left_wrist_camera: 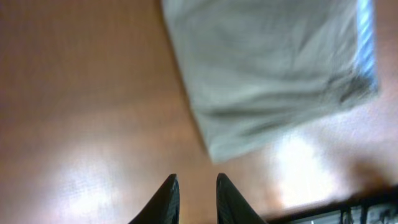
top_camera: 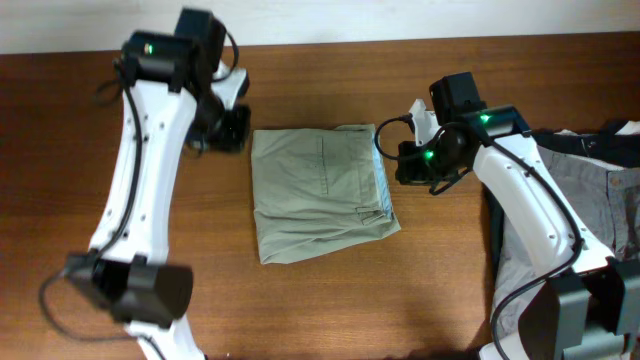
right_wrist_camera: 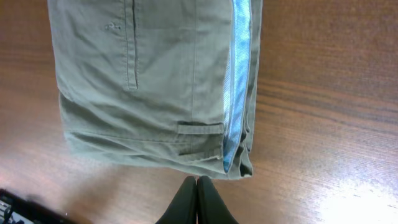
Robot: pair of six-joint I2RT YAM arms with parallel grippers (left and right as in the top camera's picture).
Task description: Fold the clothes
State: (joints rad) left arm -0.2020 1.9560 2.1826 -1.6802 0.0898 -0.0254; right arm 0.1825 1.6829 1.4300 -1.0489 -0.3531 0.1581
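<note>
Brown wood runs all around the shorts (top_camera: 320, 195), so the bench (top_camera: 330, 310) has bare room on every side of them, most of it in front and to the left. The back edge of the bench meets a pale wall (top_camera: 400, 20) at the top of the overhead view. The right side is more crowded. Grey trousers (top_camera: 605, 215) and a black garment (top_camera: 575, 145) lie in a heap there, partly under the right arm and well apart from the shorts.

The shorts sit in the middle of the bench, folded into a flat, nearly square shape. They are pale khaki-green. A strip of light-blue lining (right_wrist_camera: 239, 74) shows along their right edge, and two belt loops (right_wrist_camera: 200, 129) lie beside it. The front edge is a bit uneven, with layers peeking out.

The left end effector (top_camera: 235, 125) is just beside the back left corner of the shorts. Its fingers (left_wrist_camera: 165, 202) stand a little apart with nothing between them — only bench shows in the gap. The right end effector (top_camera: 398, 162) is just beside the right edge, with its fingers pressed together and holding nothing.

The left wrist view is blurry, so the cloth there is hard to make out. The heap on the right is cut off by the picture's edge, and the arm hides part of it.
</note>
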